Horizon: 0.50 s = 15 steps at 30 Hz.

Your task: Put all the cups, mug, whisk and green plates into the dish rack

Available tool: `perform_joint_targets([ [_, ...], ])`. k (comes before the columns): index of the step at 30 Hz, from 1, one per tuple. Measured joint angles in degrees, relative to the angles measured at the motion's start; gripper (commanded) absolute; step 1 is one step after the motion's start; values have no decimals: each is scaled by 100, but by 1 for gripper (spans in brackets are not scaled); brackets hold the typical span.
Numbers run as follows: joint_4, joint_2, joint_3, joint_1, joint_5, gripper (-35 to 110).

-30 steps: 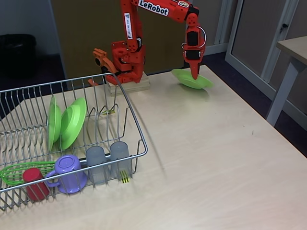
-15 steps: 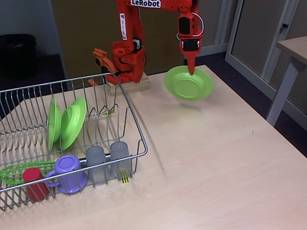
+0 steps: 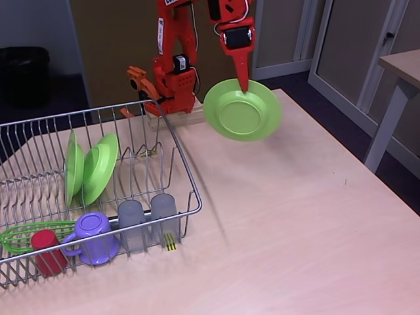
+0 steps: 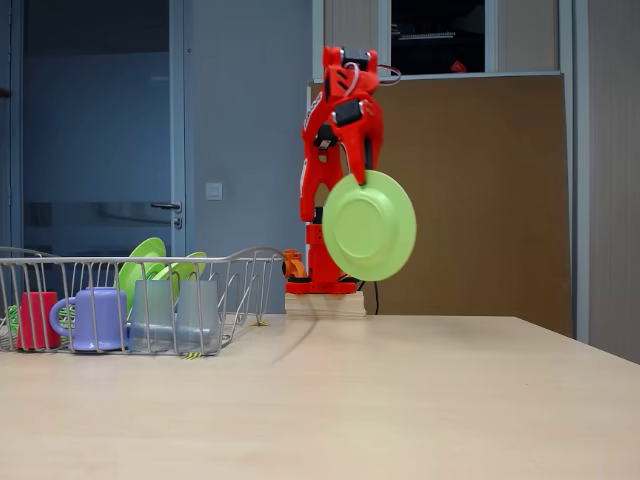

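Two green plates [image 3: 88, 167] already racked

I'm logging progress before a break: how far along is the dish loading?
Nearly done. The dish rack already holds two green plates, the whisk, red cup, mug and both tumblers. The gripper has the third plate pinched by its rim in mid-air; only racking it remains.
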Motion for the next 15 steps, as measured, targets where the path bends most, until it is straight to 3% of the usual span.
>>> perform_joint_targets([
  [8, 202, -70, -1591, 879, -1406, 0],
  [15, 149, -79, -2364, 1389, -1995, 0],
])
